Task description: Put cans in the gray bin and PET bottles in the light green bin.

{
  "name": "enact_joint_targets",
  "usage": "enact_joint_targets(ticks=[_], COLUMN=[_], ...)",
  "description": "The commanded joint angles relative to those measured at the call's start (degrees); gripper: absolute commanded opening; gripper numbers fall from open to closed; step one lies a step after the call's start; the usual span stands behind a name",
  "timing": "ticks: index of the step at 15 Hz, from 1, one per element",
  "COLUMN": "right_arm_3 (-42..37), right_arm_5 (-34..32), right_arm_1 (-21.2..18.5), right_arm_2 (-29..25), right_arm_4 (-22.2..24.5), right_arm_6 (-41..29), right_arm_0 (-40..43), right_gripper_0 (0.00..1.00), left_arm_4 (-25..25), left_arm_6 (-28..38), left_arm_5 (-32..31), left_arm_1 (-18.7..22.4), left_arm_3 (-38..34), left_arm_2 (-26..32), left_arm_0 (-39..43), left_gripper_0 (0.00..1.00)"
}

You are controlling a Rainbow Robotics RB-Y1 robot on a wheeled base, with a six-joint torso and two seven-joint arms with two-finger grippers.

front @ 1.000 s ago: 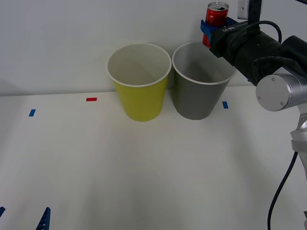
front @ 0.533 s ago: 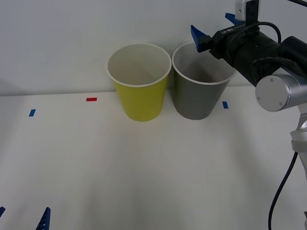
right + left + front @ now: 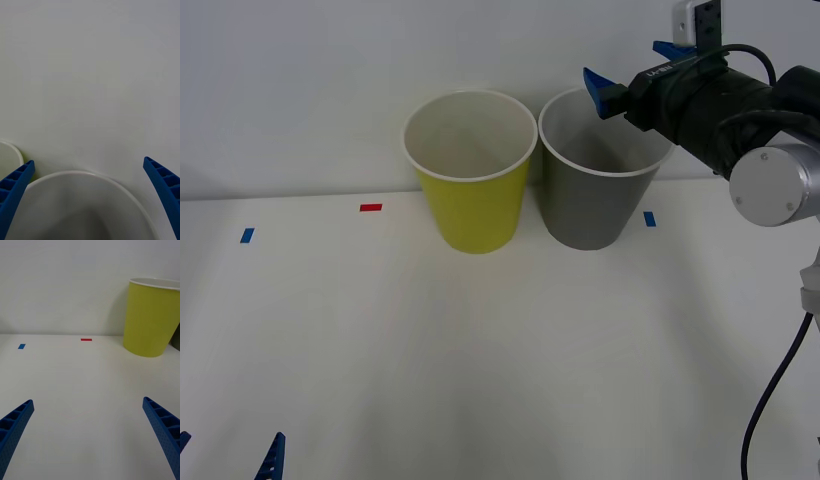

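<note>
The gray bin (image 3: pixel 585 205) stands at the back of the white table, and the light green bin (image 3: pixel 475 205) touches its left side. My right gripper (image 3: pixel 628 65) hangs open over the gray bin's far right rim, with nothing between its fingers. In the right wrist view the right gripper (image 3: pixel 89 163) spans the gray bin's pale inside (image 3: pixel 75 202), and a sliver of the light green bin (image 3: pixel 7 157) shows beside it. The can is hidden from view. My left gripper (image 3: pixel 228 445) rests open at the table's front left; its wrist view shows the left gripper (image 3: pixel 88 403) facing bare table and wall, with the light green bin (image 3: pixel 150 322) off to the right.
A red tape mark (image 3: pixel 370 207) and a blue one (image 3: pixel 246 235) lie on the table left of the bins, and another blue mark (image 3: pixel 649 218) lies right of the gray bin. A white wall rises close behind the bins.
One second ago my right gripper held the red can above the gray bin. It opened, the can dropped out of sight, and the gripper has since drifted slightly right.
</note>
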Motion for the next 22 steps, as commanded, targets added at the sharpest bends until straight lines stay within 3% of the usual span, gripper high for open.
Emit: enact_joint_targets(ticks=[1, 5, 9, 13, 17, 20, 22], right_arm_3=[-10.12, -22.96, -33.94, -37.99, -40.09, -37.9, -32.54], right_arm_5=[7.44, 15.44, 15.35, 11.31, 11.13, -0.38, -12.42], right_arm_1=[0.1, -2.45, -6.23, -7.99, -7.9, -6.41, -6.49], right_arm_2=[-4.14, -7.22, -8.71, -8.71, -8.36, -4.58, -2.47], right_arm_4=[-0.86, -0.51, 2.13, 5.9, 9.07, 15.66, 16.19], right_arm_6=[-4.81, -14.75, -23.54, -27.75, -28.37, -29.25, -29.69], right_arm_0=[4.09, 11.04, 23.17, 33.54, 38.55, 44.0, 46.99], right_gripper_0=[0.98, 0.99, 0.98, 0.99, 0.98, 0.99, 0.99], left_arm_4=[0.0, 0.0, 0.0, 0.0, 0.0, 0.0, 0.0], left_arm_6=[0.0, 0.0, 0.0, 0.0, 0.0, 0.0, 0.0], left_arm_5=[0.0, 0.0, 0.0, 0.0, 0.0, 0.0, 0.0], left_arm_1=[0.0, 0.0, 0.0, 0.0, 0.0, 0.0, 0.0], left_arm_3=[0.0, 0.0, 0.0, 0.0, 0.0, 0.0, 0.0], left_arm_2=[0.0, 0.0, 0.0, 0.0, 0.0, 0.0, 0.0], left_arm_0=[0.0, 0.0, 0.0, 0.0, 0.0, 0.0, 0.0], left_gripper_0=[1.0, 1.0, 1.0, 1.0, 1.0, 1.0, 1.0])
